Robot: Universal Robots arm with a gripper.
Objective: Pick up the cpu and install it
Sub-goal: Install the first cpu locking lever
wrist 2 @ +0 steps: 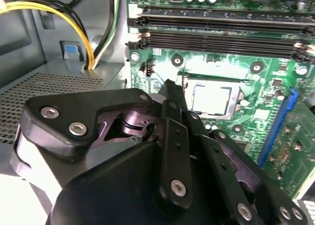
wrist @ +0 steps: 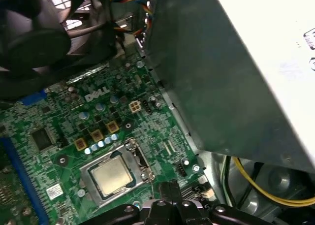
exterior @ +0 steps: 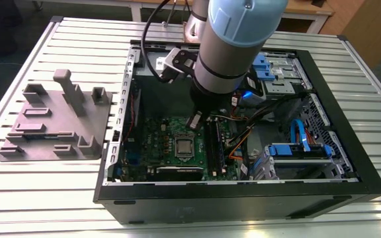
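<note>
Surface (exterior: pixel 177 29): slatted metal top, pale grey, ribs running across the exterior view's width.

Directly on it, two items:
- Open black computer case (exterior: pixel 243 203), lying on its side with the interior facing up; occupies the middle and the exterior view's right of the surface.
- Grey plastic holder tray (exterior: pixel 55 129), flat base with several upright posts and low blocks, on the exterior view's left, just beside the case's side wall, long edge roughly parallel to it.

Bare slats visible along the near edge and the far edge.
</note>
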